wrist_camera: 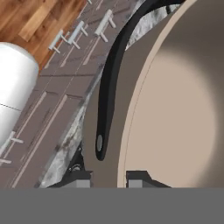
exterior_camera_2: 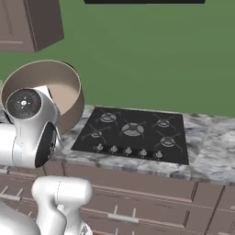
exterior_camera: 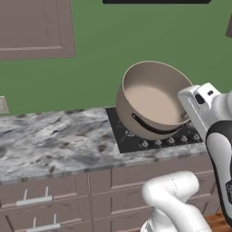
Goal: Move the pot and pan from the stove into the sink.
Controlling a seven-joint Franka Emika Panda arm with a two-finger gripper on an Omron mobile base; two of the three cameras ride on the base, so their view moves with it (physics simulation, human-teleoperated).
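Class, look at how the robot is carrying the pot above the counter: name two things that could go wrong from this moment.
1. The hand pinches only the thin wall of the pot, and the pot hangs tilted on its side above the stove; it could swing or slip out and drop onto the burners or counter.
2. The big pot rides close to the arm; a wide swing could knock it against the wall cabinet.

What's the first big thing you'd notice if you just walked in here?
The big beige pot, tipped and held up in the air above the front left part of the black stove. The white robot's gripper pinches the pot's wall at its rim, one finger inside and one outside, beside a dark curved handle.
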